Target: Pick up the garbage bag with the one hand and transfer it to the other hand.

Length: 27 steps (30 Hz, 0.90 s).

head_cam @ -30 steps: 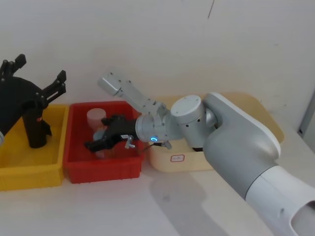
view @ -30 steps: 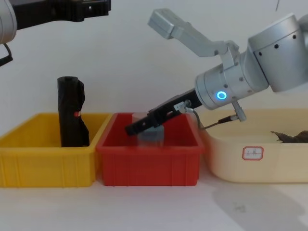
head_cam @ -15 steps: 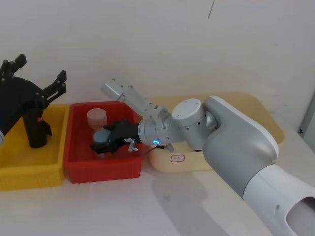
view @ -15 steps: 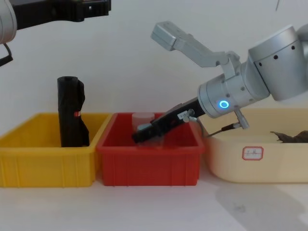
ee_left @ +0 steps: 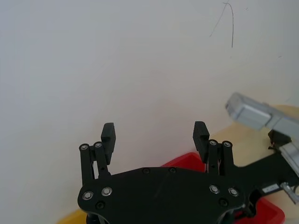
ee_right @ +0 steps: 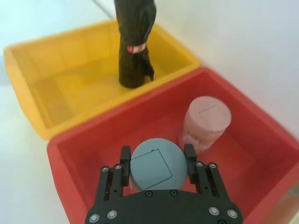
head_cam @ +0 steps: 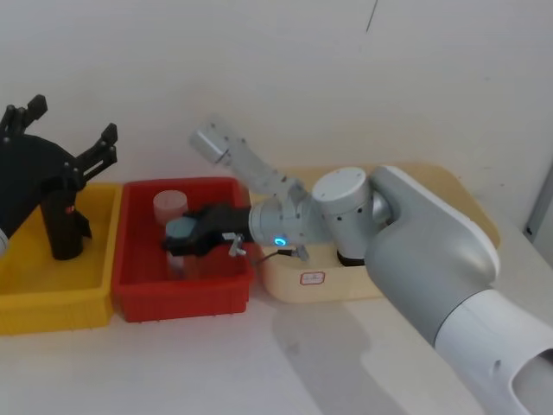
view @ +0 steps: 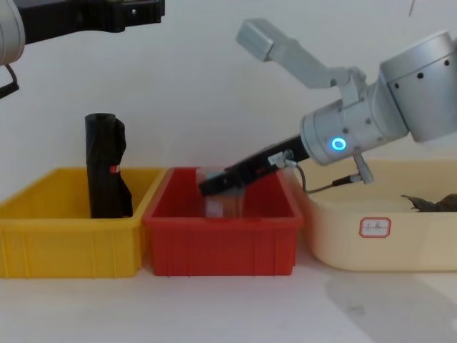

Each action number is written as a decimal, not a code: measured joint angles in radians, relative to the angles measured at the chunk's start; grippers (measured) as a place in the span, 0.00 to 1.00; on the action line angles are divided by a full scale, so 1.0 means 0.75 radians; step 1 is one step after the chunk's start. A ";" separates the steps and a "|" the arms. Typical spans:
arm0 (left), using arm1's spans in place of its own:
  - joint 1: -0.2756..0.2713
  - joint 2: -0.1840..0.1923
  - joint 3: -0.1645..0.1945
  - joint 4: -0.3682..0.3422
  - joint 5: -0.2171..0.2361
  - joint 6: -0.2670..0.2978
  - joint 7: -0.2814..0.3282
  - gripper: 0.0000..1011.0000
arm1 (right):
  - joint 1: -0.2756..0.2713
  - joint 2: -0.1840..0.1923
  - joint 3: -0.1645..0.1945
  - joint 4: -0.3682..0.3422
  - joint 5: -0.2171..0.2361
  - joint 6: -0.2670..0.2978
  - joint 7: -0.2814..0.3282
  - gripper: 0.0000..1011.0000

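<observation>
The garbage bag, a black roll (head_cam: 62, 220) (view: 106, 164) (ee_right: 135, 42) with a red mark and a loose flap, stands upright in the yellow bin (head_cam: 52, 303) (view: 64, 243). My left gripper (head_cam: 71, 123) (ee_left: 154, 133) hangs open high above that bin, holding nothing. My right gripper (head_cam: 175, 239) (ee_right: 157, 150) (view: 207, 188), on the arm with the blue ring, reaches into the red bin (head_cam: 181, 298) (view: 221, 246). Its fingers (ee_right: 125, 158) press both sides of a grey-lidded jar (ee_right: 153, 163) (head_cam: 180, 230).
A pink-lidded jar (ee_right: 205, 123) (head_cam: 170, 206) stands in the red bin just behind the grey one. A cream tub (head_cam: 311, 281) (view: 371, 243) sits right of the red bin with something dark (view: 428, 202) inside. The wall is close behind the bins.
My right gripper has drawn back to the right, risen a little inside the red bin and closed on the grey-lidded jar. The left arm and the black roll have not moved.
</observation>
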 joint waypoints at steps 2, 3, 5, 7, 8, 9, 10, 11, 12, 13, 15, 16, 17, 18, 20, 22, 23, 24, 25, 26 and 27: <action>0.000 0.000 0.000 0.000 0.000 0.000 0.000 0.99 | -0.005 0.009 0.018 -0.027 0.016 0.010 -0.001 0.66; 0.000 0.000 0.000 0.000 0.000 0.000 0.000 0.99 | -0.007 0.013 0.025 -0.038 0.020 0.013 -0.003 0.66; 0.000 0.000 0.000 0.000 0.000 0.000 0.000 0.99 | -0.010 0.020 0.039 -0.063 0.032 0.019 -0.007 0.66; 0.000 0.000 0.000 0.000 0.000 0.000 0.000 0.99 | -0.012 0.029 0.053 -0.085 0.041 0.024 -0.013 0.66; 0.000 0.000 0.000 0.000 0.000 0.000 0.000 0.99 | -0.014 0.039 0.070 -0.112 0.051 0.027 -0.019 0.66; 0.000 0.000 0.000 0.000 0.000 0.000 0.000 0.99 | -0.015 0.042 0.076 -0.120 0.056 0.028 -0.022 0.66; 0.000 0.000 0.000 0.000 0.000 0.000 0.000 0.99 | -0.016 0.053 0.092 -0.148 0.065 0.031 -0.028 0.66; 0.000 0.000 0.000 0.000 0.000 0.000 0.000 0.99 | -0.017 0.060 0.100 -0.160 0.071 0.032 -0.032 0.66; 0.000 0.000 0.000 0.000 0.000 0.000 0.000 0.99 | -0.017 0.063 0.109 -0.172 0.074 0.033 -0.034 0.66; 0.000 0.000 0.000 0.000 0.000 0.000 0.000 0.99 | -0.018 0.076 0.129 -0.200 0.085 0.034 -0.042 0.66; 0.000 0.000 0.000 0.000 0.000 0.000 0.000 0.99 | -0.018 0.088 0.145 -0.224 0.095 0.035 -0.051 0.66; 0.000 0.000 0.000 0.000 0.000 0.000 0.000 0.99 | -0.018 0.102 0.163 -0.248 0.103 0.035 -0.060 0.66; 0.000 0.000 0.000 0.000 0.000 0.000 0.000 0.99 | -0.018 0.111 0.175 -0.265 0.107 0.034 -0.063 0.66; 0.000 0.000 0.000 0.000 0.000 0.000 0.000 0.99 | -0.018 0.118 0.184 -0.276 0.112 0.034 -0.069 0.66; 0.000 0.000 0.000 0.000 0.000 0.000 0.000 0.99 | -0.021 0.143 0.209 -0.311 0.122 0.030 -0.079 0.66; 0.000 0.000 0.000 0.000 0.000 0.000 0.000 0.99 | -0.024 0.173 0.234 -0.344 0.129 0.026 -0.088 0.66; 0.000 0.000 0.000 0.000 0.000 0.000 0.000 0.99 | -0.026 0.182 0.240 -0.354 0.130 0.024 -0.090 0.66; 0.000 0.000 0.000 0.000 0.000 0.000 0.000 0.99 | -0.027 0.191 0.245 -0.364 0.132 0.023 -0.092 0.66; 0.000 0.000 0.000 0.000 0.000 0.000 0.000 0.99 | -0.029 0.200 0.250 -0.372 0.133 0.022 -0.094 0.66; 0.000 0.000 0.000 0.000 0.000 0.000 0.000 0.99 | -0.034 0.221 0.261 -0.390 0.135 0.021 -0.099 0.66; 0.000 0.000 0.000 0.000 0.000 0.000 0.000 0.99 | -0.036 0.230 0.264 -0.398 0.135 0.021 -0.100 0.66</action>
